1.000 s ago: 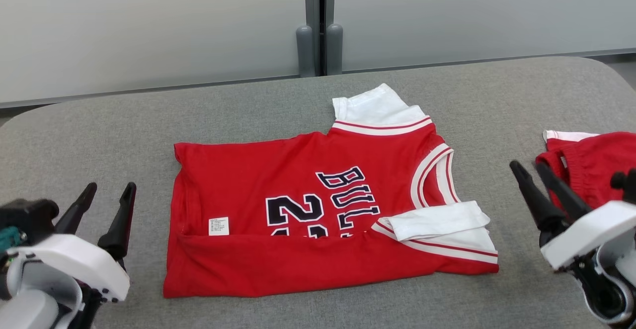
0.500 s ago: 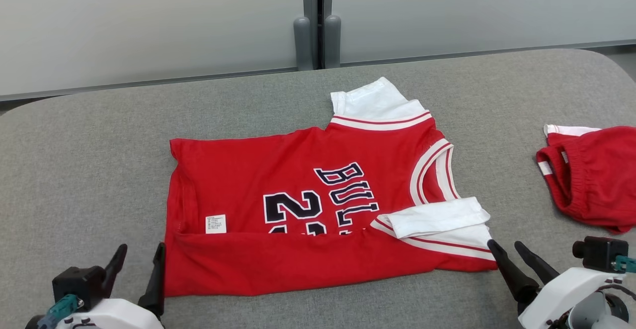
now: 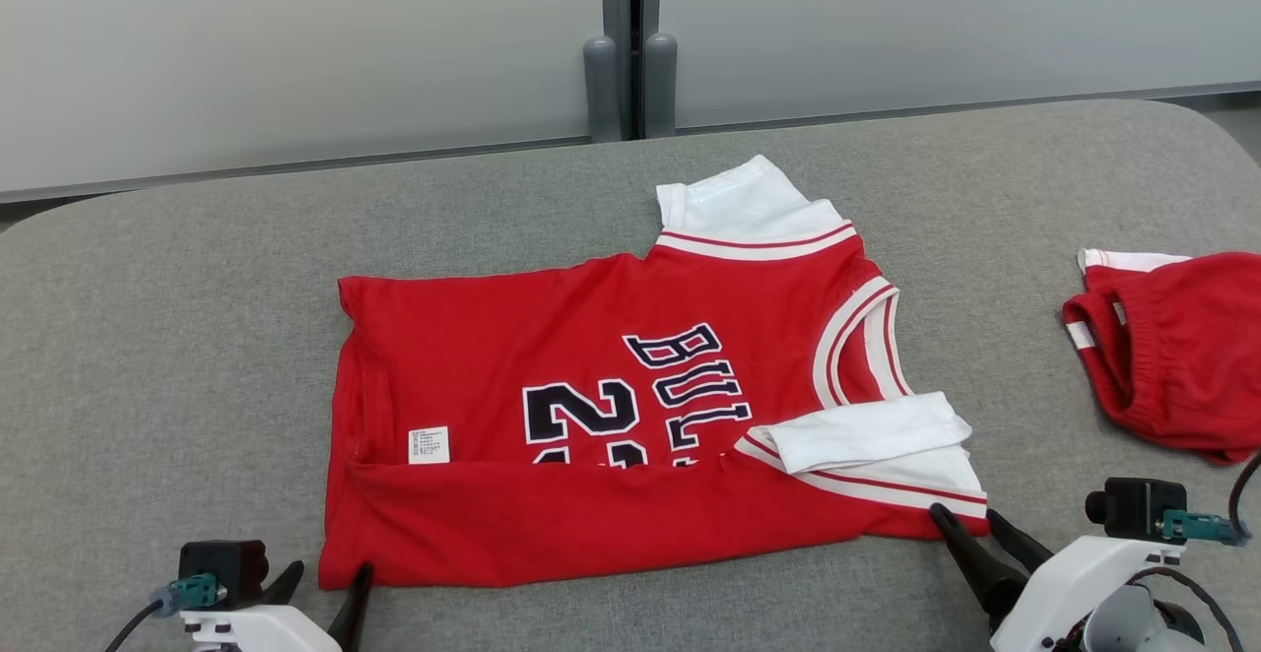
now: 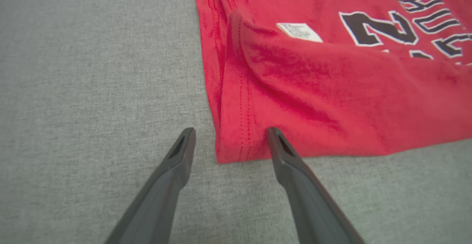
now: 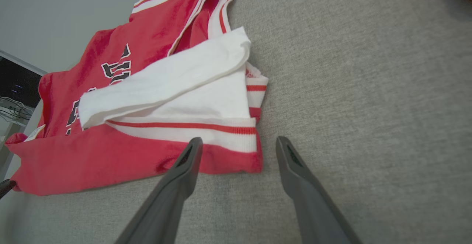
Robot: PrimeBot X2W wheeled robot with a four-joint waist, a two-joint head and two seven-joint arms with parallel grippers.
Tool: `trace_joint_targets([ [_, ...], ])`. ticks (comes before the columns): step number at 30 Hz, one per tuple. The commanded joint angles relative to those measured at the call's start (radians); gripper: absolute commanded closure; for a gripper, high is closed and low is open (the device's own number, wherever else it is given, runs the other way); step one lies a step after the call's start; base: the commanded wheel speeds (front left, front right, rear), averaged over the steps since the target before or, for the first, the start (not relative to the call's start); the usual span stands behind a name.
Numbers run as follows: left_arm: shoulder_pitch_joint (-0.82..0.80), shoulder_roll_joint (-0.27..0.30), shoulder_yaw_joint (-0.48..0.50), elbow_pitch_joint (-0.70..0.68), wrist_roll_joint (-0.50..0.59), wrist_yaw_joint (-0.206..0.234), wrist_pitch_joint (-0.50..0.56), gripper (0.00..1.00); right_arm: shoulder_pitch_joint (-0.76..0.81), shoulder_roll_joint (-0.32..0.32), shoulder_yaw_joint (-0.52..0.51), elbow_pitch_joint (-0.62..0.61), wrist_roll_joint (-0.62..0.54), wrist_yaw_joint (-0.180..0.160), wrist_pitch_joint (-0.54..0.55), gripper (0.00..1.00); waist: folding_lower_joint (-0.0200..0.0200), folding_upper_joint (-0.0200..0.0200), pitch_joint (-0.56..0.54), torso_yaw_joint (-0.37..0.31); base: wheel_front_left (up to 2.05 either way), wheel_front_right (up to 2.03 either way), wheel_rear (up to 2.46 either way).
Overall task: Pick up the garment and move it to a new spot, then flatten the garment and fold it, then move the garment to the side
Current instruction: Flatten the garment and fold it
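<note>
On the grey tabletop (image 3: 197, 337), the red basketball jersey (image 3: 630, 416) is lying flat in the middle, its near edge already folded over the print. Both tools are now sitting low at its near corners, having swung in from wider positions a moment ago, so the next fold is probably being set up. The left tool (image 3: 330, 573) is gaping wide, straddling the near left corner; the right tool (image 3: 963, 512) is equally wide around the near right corner. Neither is gripping cloth, though a finger of each may be brushing it.

Grey fabric tbl (image 3: 148, 337) w/ pale wall panels (image 3: 296, 41)
</note>
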State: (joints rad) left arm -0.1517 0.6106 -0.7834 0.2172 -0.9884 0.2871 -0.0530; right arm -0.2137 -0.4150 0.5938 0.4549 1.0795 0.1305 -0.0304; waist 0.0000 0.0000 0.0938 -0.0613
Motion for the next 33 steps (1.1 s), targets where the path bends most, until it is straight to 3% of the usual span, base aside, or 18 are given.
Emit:
trace_joint_targets([
  [1,-0.015,-0.002,-0.009,0.012,-0.010,-0.009,0.023,0.00,-0.010,0.003,-0.004,0.007,-0.012,0.001,0.010,0.00,0.0000,0.0000,-0.001,-0.003,0.00,0.00,0.00],
  [6,-0.024,-0.009,-0.017,0.032,-0.026,-0.010,0.064,0.00,-0.026,0.032,-0.004,0.023,-0.019,0.001,0.034,0.00,0.0000,0.0000,0.000,-0.008,0.00,0.00,0.00],
  [8,-0.026,-0.016,-0.016,0.038,-0.036,-0.016,0.070,0.00,-0.031,0.042,-0.003,0.029,-0.017,0.001,0.042,0.23,0.0000,0.0000,0.000,-0.008,0.00,0.00,0.00],
  [9,-0.028,-0.018,-0.018,0.041,-0.038,-0.021,0.076,0.13,-0.034,0.046,0.000,0.032,-0.015,0.001,0.051,0.45,0.0000,0.0000,-0.001,-0.007,0.00,0.00,0.00],
  [10,-0.031,-0.020,-0.021,0.046,-0.038,-0.022,0.080,0.44,-0.036,0.050,0.002,0.032,-0.014,0.001,0.054,0.56,0.0000,0.0000,-0.001,-0.006,0.00,0.00,0.00],
  [11,-0.034,-0.022,-0.023,0.050,-0.040,-0.025,0.083,0.68,-0.039,0.054,0.003,0.031,-0.011,0.001,0.057,0.73,0.0000,0.0000,-0.001,-0.006,0.00,0.00,0.00],
  [12,-0.036,-0.024,-0.023,0.054,-0.041,-0.028,0.086,1.00,-0.042,0.057,0.002,0.028,-0.004,0.001,0.057,1.00,0.0000,0.0000,-0.001,-0.006,0.00,0.00,0.00],
  [21,-0.024,-0.001,-0.022,0.025,-0.036,-0.019,0.089,1.00,-0.056,0.022,0.004,-0.016,0.024,0.001,0.075,1.00,0.0000,0.0000,-0.023,0.000,0.00,0.00,0.00],
  [33,0.057,0.099,-0.035,-0.162,-0.048,0.035,0.155,1.00,0.037,-0.097,-0.014,-0.157,0.040,0.000,0.200,1.00,0.0000,0.0000,-0.056,0.001,0.00,0.00,0.00],
])
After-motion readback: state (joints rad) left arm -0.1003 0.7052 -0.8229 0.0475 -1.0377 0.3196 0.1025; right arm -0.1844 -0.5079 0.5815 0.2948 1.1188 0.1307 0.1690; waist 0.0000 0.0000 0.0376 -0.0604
